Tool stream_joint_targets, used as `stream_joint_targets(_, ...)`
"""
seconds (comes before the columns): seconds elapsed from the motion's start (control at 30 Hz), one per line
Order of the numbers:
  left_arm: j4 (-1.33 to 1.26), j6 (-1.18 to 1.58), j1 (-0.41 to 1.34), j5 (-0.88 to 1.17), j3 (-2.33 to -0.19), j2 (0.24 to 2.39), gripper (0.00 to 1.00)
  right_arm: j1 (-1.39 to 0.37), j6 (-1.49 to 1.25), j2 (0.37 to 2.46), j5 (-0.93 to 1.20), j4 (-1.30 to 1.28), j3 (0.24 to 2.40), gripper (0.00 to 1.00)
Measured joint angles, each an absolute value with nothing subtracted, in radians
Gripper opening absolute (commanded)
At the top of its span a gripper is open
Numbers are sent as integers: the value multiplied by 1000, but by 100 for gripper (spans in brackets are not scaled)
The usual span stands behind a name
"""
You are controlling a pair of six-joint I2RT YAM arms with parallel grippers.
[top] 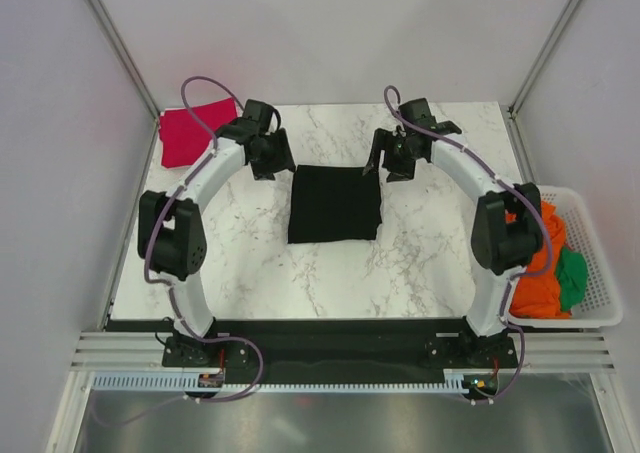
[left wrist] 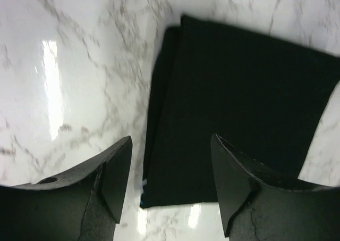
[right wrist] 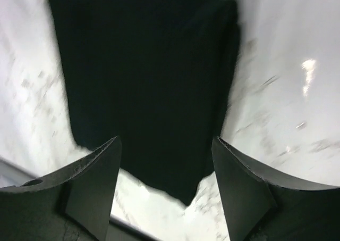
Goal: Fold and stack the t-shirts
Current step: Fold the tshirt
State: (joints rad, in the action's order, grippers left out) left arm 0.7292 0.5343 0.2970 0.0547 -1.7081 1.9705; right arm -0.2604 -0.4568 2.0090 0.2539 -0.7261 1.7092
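A black t-shirt [top: 335,203] lies folded into a flat rectangle in the middle of the marble table. It also shows in the left wrist view [left wrist: 239,108] and in the right wrist view [right wrist: 149,81]. My left gripper [top: 272,165] hangs open and empty just above the shirt's far left corner. My right gripper [top: 385,165] hangs open and empty just above its far right corner. In both wrist views the fingers [left wrist: 114,177] [right wrist: 95,182] stand wide apart with nothing between them. A folded red t-shirt [top: 190,133] lies at the table's far left corner.
A white basket [top: 590,293] off the table's right edge holds crumpled orange [top: 545,273] and green [top: 572,278] clothes. Grey walls close in the table on the left, right and back.
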Motion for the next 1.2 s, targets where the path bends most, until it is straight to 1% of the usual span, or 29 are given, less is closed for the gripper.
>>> stream_joint_targets(0.03,721,541,313,55,-1639,1904,66,-282,-462,1948,266,-701,1648,73)
stream_joint_targets(0.07,707,550,333,56,-1568,1837,65,-312,-471,1880,287,-684,1586,66)
stream_joint_targets(0.13,648,579,377,59,-1431,1710,63,-376,-503,1770,339,-599,1467,58)
stream_joint_targets(0.17,623,596,397,60,-1371,1659,62,-400,-516,1741,363,-574,1427,50)
stream_joint_targets(0.2,582,615,421,64,-1304,1610,61,-425,-534,1716,406,-519,1371,47)
stream_joint_targets(0.23,527,641,444,72,-1223,1567,61,-435,-547,1712,430,-487,1337,39)
stream_joint_targets(0.33,406,688,487,91,-1098,1552,59,-428,-582,1758,482,-412,1251,36)
stream_joint_targets(0.47,260,749,499,137,-969,1660,55,-385,-586,1858,497,-353,1159,31)
stream_joint_targets(0.53,212,776,499,173,-949,1721,54,-348,-586,1866,510,-323,1087,31)
stream_joint_targets(0.63,136,793,497,192,-933,1721,53,-257,-590,1845,600,-269,1002,31)
stream_joint_targets(0.73,74,810,509,195,-894,1713,53,-203,-591,1841,675,-226,953,35)
stream_joint_targets(0.83,33,817,514,189,-861,1700,51,-192,-589,1837,710,-179,925,40)
stream_joint_targets(0.97,-22,830,537,162,-805,1663,51,-201,-580,1813,704,-171,917,55)
stream_joint_targets(1.07,-5,838,585,129,-773,1620,52,-231,-551,1762,638,-228,929,60)
stream_joint_targets(1.2,96,841,650,72,-768,1560,57,-262,-506,1681,517,-367,967,62)
